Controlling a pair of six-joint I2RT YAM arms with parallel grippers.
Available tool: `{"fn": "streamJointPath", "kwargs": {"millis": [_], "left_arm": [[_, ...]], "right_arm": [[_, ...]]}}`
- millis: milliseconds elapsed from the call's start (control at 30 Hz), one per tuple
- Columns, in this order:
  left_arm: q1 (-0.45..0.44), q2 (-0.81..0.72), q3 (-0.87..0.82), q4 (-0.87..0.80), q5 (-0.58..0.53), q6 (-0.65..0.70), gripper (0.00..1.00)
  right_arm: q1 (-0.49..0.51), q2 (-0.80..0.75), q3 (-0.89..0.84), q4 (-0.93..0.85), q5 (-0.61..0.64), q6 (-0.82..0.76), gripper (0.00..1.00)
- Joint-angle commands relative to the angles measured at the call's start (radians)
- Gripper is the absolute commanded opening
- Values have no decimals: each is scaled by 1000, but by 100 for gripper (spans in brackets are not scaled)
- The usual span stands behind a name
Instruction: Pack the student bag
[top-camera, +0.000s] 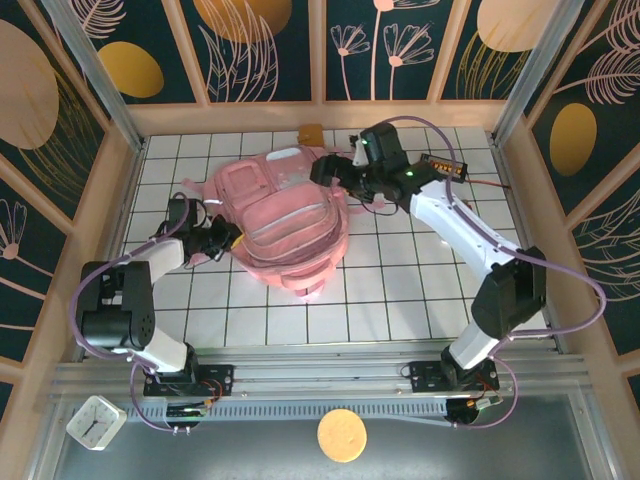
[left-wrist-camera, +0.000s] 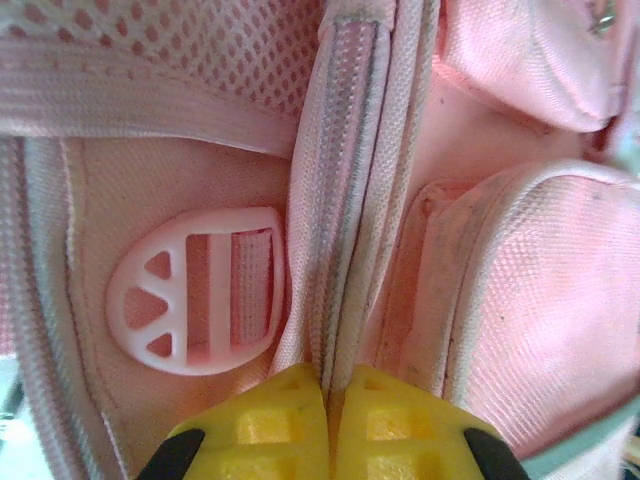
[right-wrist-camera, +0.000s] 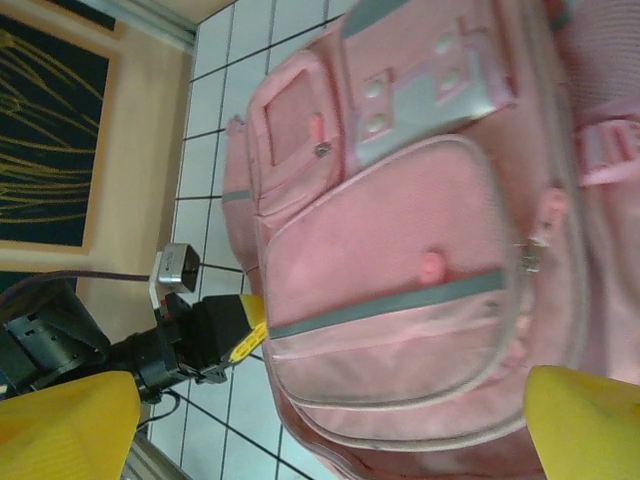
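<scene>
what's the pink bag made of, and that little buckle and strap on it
The student bag: woven fabric, matte; a fine weave and stitched piping show. The strap: ribbed woven webbing, likely nylon or polyester. The buckle: smooth, faintly glossy pale pink, so probably moulded plastic.

Large soft pink backpack (right-wrist-camera: 400, 250) lies on white tiled table (right-wrist-camera: 215, 120); right gripper (right-wrist-camera: 320, 435) over it, yellow fingers spread wide; left gripper (right-wrist-camera: 246, 328) closed at its edge
</scene>
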Motion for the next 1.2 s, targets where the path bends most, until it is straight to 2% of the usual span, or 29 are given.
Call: {"fn": "streamJointPath", "kwargs": {"millis": [0, 100, 200, 400, 567, 800, 1167], "left_arm": [[-2, -102, 7, 180, 83, -217, 0], [-20, -179, -2, 261, 64, -383, 0], [-63, -247, -32, 344, -7, -552, 0], [-186, -299, -38, 389, -188, -735, 0], [-247, -323, 20, 321, -304, -756, 0], [-299, -318, 66, 308, -354, -784, 0], [-403, -299, 82, 330, -438, -829, 0]], "right_arm": [[72, 83, 125, -121, 70, -53, 90], [118, 148, 210, -210, 132, -53, 81], [166, 190, 265, -261, 207, -54, 81], [275, 260, 372, -363, 380, -38, 74], [343, 314, 456, -470, 489, -21, 69], [390, 316, 394, -469, 513, 12, 64], [410, 396, 498, -582, 591, 32, 61]]}}
